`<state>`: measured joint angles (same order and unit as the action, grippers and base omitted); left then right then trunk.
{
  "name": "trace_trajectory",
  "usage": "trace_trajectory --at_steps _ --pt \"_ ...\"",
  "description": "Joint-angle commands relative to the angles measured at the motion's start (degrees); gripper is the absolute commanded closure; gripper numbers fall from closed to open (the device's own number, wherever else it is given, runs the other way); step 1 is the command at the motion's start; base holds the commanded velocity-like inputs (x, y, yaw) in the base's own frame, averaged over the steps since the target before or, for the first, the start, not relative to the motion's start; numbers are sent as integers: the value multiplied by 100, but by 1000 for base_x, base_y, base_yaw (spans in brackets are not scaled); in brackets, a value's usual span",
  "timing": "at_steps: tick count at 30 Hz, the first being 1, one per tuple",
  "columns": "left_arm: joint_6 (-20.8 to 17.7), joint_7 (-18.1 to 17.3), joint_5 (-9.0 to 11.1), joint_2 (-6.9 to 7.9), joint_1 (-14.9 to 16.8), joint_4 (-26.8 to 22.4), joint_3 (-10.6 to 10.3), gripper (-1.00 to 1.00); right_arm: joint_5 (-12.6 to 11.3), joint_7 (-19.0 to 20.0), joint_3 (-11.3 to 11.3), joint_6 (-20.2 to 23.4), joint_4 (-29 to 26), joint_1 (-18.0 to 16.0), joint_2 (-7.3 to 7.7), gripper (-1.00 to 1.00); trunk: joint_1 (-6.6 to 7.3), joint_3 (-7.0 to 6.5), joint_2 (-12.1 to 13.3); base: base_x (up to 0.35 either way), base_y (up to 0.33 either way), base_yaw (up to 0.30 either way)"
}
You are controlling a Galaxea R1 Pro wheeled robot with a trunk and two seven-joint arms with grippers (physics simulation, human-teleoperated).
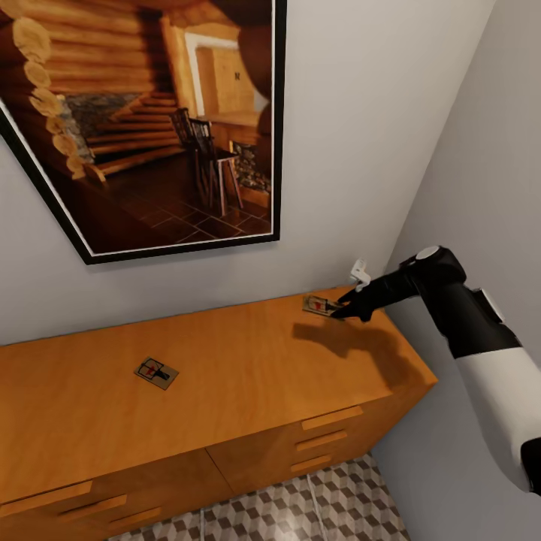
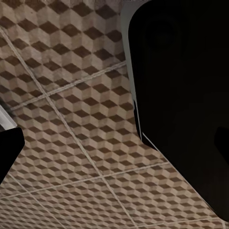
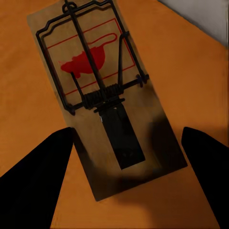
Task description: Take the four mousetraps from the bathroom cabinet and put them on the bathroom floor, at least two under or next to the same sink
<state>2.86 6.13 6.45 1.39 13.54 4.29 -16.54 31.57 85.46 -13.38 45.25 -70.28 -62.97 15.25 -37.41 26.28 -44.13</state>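
Right gripper [image 3: 125, 164] spread wide over the mousetrap [image 3: 98, 102] at the cabinet [image 1: 248, 376] top's far right corner, holding nothing, left gripper impossible to judge, and could easily skid that thin board off the edge by closing too high.

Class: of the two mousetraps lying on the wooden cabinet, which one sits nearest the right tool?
The small wooden mousetrap near the cabinet's right back corner; the other mousetrap lies far left.

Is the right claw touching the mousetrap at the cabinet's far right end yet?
Apart. In the right wrist view, the right claw is open, its fingers straddling the near end of the mousetrap, orange cabinet top visible between each finger and the board.
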Motion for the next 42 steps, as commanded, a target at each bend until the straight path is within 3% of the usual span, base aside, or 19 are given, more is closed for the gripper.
trace_trajectory --at_steps 1,8,27,42 --pt "32 2 59 -2 8 20 -49 -100 41 83 29 101 -38 -5 3 100 -1 6 -5 -9 0 0" --pt "37 2 59 -6 8 20 -51 -100 49 308 157 251 -143 -5 4 100 -1 6 -5 -177 82 0" --pt "40 2 59 -77 8 20 -51 -100 67 279 140 257 -144 -5 4 100 -1 6 -5 -285 145 0" --pt "40 2 59 -79 8 20 -51 -100 68 271 142 257 -137 -5 4 100 -1 6 -5 -314 18 0"
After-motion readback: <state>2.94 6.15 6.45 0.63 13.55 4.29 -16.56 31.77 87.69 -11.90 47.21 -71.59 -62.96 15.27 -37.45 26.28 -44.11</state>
